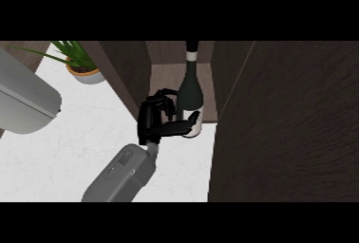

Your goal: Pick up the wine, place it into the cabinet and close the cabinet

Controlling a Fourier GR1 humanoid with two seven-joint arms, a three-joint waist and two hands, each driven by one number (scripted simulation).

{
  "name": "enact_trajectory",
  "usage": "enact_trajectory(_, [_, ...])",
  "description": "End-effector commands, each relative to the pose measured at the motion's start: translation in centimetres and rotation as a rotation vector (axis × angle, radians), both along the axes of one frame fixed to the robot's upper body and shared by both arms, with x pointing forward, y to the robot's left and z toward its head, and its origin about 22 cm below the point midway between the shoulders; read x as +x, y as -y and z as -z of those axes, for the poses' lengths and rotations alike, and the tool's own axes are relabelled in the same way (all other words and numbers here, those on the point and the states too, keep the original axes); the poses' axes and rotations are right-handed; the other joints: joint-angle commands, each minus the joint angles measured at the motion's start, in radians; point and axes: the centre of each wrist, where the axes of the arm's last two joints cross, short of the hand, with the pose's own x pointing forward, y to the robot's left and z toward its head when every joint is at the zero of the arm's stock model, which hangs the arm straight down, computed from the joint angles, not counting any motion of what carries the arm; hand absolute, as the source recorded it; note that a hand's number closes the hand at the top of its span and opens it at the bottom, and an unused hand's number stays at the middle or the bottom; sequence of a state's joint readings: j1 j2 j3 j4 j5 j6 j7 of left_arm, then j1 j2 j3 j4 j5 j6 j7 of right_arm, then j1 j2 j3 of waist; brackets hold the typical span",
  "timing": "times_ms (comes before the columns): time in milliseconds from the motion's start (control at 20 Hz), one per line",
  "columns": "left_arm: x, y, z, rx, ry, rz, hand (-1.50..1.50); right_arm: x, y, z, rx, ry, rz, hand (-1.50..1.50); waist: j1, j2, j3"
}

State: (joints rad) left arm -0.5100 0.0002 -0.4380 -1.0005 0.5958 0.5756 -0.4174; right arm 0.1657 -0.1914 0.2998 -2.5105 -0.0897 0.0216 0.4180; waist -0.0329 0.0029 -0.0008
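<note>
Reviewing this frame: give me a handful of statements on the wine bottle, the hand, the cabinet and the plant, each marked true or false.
1. The wine bottle stands upright at the cabinet opening. True.
2. A hand is curled round the bottle's lower part. True.
3. The cabinet door is fully shut. False: it stands open, with the shelf visible beside it.
4. The potted plant sits inside the cabinet. False: it is on the white counter, left of the cabinet.
5. Two hands are in view. False: only one forearm and hand show.
</note>
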Motion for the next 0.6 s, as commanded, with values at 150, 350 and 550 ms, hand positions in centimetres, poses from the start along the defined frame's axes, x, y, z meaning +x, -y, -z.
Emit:
enact_trajectory(150, [2.5, -0.9, 0.9, -0.072, -0.008, -0.025, 1.50, -3.1, 0.6, -1.9, 0.053, 0.056, -0.057, -1.50, -0.002, 0.001, 0.000])
enact_trajectory(350, [3.3, -0.9, 1.2, -0.069, -0.048, -0.054, 1.50, -3.8, 0.8, -2.8, 0.063, 0.028, -0.090, -1.50, -0.010, 0.002, 0.000])
enact_trajectory(550, [4.4, -1.0, 0.8, -0.101, -0.054, -0.048, 1.50, -4.0, 1.0, -2.2, 0.083, 0.046, -0.051, -1.50, -0.016, 0.002, 0.000])
